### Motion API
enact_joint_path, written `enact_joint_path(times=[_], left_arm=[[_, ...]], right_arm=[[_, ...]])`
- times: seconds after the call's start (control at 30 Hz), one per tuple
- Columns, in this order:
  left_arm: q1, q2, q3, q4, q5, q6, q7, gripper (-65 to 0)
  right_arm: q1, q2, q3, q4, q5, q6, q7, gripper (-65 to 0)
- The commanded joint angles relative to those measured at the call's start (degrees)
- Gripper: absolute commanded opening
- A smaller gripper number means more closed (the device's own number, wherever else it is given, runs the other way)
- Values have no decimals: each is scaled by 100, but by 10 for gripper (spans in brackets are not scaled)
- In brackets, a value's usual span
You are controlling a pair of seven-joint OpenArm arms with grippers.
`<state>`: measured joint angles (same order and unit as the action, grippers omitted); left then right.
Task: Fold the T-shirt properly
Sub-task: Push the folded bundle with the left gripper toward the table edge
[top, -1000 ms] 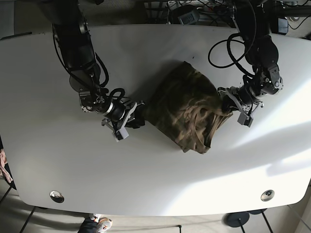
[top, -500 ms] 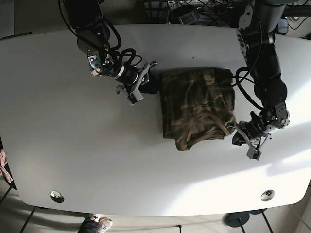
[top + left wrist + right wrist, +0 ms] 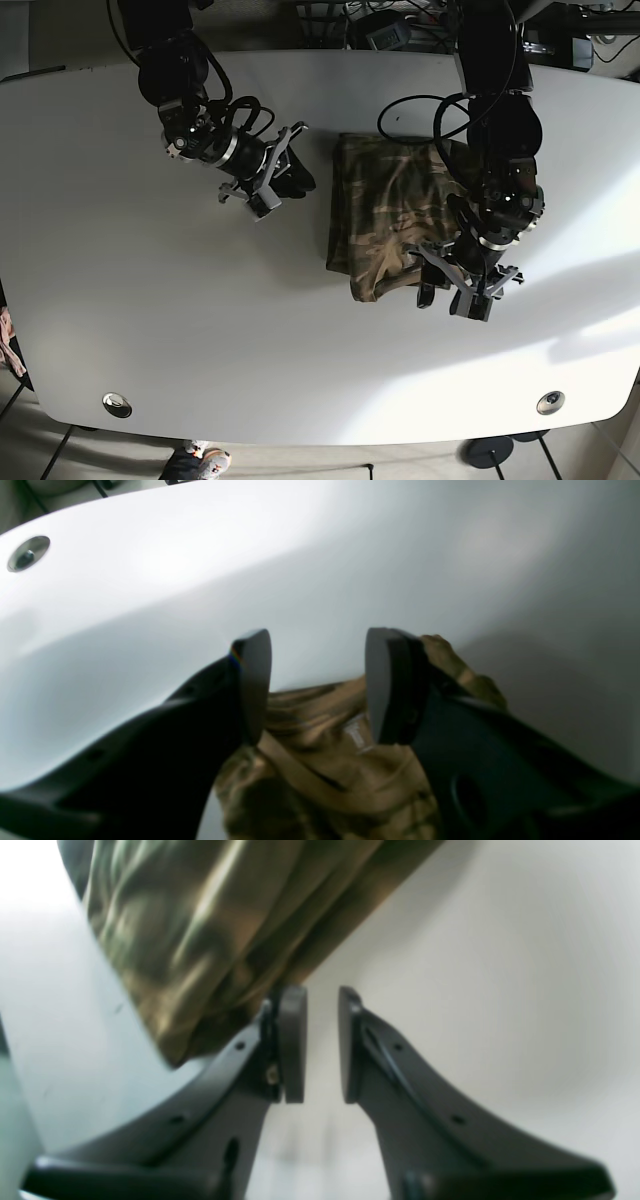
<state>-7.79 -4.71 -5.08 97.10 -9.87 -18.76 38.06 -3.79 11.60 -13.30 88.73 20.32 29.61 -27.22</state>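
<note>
While the left gripper (image 3: pixel 316 685) sits partly open with nothing between its pads, the camo T-shirt (image 3: pixel 330 765) bunches just behind them. On the right wrist cam, the right gripper (image 3: pixel 320 1042) gapes slightly, shirt just beyond its left pad. From the base view, the folded shirt lies between both grippers on the white table (image 3: pixel 150 320).

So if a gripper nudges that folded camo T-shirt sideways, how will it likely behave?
The T-shirt looks soft and wrinkled, so it would probably bunch rather than slide whole. Its loose lower edge may unfold. The smooth white table likely offers little grip.
</note>
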Motion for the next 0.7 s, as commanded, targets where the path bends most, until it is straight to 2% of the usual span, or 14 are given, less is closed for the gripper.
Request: enact_joint_path(times=[0.03, 0.07, 0.13, 0.17, 0.23, 0.27, 0.4, 0.57, 0.63, 0.7], left_arm=[[142, 97, 214, 264, -46, 307, -75, -332], [265, 106, 354, 299, -46, 492, -75, -312], [476, 194, 697, 290, -46, 914, -83, -276], [661, 220, 847, 264, -46, 1283, -101, -267], [872, 220, 996, 237, -46, 1626, -277, -267], [1039, 185, 1102, 88, -46, 1696, -532, -267], [1337, 9, 1058, -571, -46, 1687, -1050, -267], [1346, -799, 899, -1565, -72, 1661, -1059, -267], [1364, -1318, 768, -1662, -72, 1327, -1024, -267], [1399, -1714, 495, -1679, -72, 756, -1006, -267]], right_arm=[[76, 23, 235, 116, 91, 33, -78, -542], [85, 14, 359, 99, 91, 68, -166, -542], [94, -12, 596, 90, 91, 332, -218, -542], [94, -21, 789, 90, 91, 464, -227, -542], [94, -30, 992, 72, 91, 543, -227, -542], [94, -30, 1088, 72, 91, 543, -227, -542], [94, -12, 1282, 72, 91, 543, -227, -542], [94, -12, 1343, 99, 91, 543, -227, -542], [94, -12, 1343, 99, 91, 543, -227, -542], [94, -21, 1343, 99, 91, 543, -227, -542]])
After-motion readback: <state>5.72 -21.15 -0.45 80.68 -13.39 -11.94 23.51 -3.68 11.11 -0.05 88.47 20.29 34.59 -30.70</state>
